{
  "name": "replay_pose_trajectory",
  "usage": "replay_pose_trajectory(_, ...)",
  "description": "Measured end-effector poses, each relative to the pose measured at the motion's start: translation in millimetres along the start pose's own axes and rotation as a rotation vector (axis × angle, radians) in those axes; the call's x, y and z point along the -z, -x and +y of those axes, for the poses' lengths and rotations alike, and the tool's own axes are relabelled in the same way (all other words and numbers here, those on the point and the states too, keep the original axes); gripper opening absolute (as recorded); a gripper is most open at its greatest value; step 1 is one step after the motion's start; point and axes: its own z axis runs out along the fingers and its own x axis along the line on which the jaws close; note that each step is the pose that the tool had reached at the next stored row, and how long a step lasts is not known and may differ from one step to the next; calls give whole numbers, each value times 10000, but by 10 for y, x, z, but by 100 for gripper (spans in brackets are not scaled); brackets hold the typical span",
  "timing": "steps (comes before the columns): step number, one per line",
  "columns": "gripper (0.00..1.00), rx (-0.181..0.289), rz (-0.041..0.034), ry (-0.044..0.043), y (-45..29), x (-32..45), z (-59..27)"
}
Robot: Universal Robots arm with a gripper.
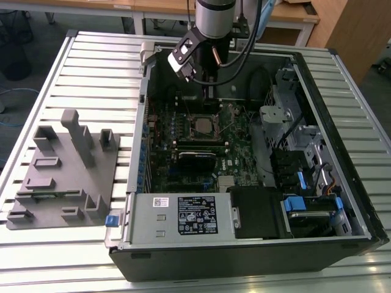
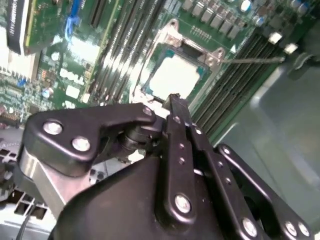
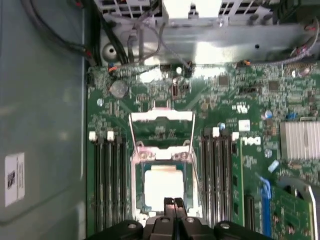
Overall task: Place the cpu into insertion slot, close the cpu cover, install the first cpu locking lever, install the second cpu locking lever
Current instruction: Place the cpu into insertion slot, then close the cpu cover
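On the exterior view's left, a grey moulded fixture (image 1: pixel 61 177) with upright blocks lies on the slatted metal tabletop (image 1: pixel 73 67). Beside it stands an open computer case (image 1: pixel 244 256), its green circuit board (image 1: pixel 162 159) facing up. Near the middle of the board sits the insertion slot (image 1: pixel 203 126), and the arm reaches down into the case so that the tool (image 1: pixel 208 96) hangs just past the slot's far edge. In the first wrist view the cpu (image 3: pixel 162 184) lies flat inside the slot, its pale metal top bare, between two banks of long black memory slots (image 3: pixel 107 175). The cpu cover (image 3: pixel 161 117) is swung open and lies back beyond the slot, with green board visible through its cut-out. The tool (image 3: pixel 173 204) is at the slot's near rim, its two fingers drawn narrow against each other and holding nothing. Whether they touch the rim I cannot tell. On the exterior view's right are drive bays with blue tabs (image 1: pixel 305 207).
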Motion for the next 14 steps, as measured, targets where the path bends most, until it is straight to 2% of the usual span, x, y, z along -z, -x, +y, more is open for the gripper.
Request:
replay_pose_trajectory(4, 10, -1, -13, -1, 0, -29, 2)
replay_pose_trajectory(14, 10, -16, -13, 0, 0, -30, 2)
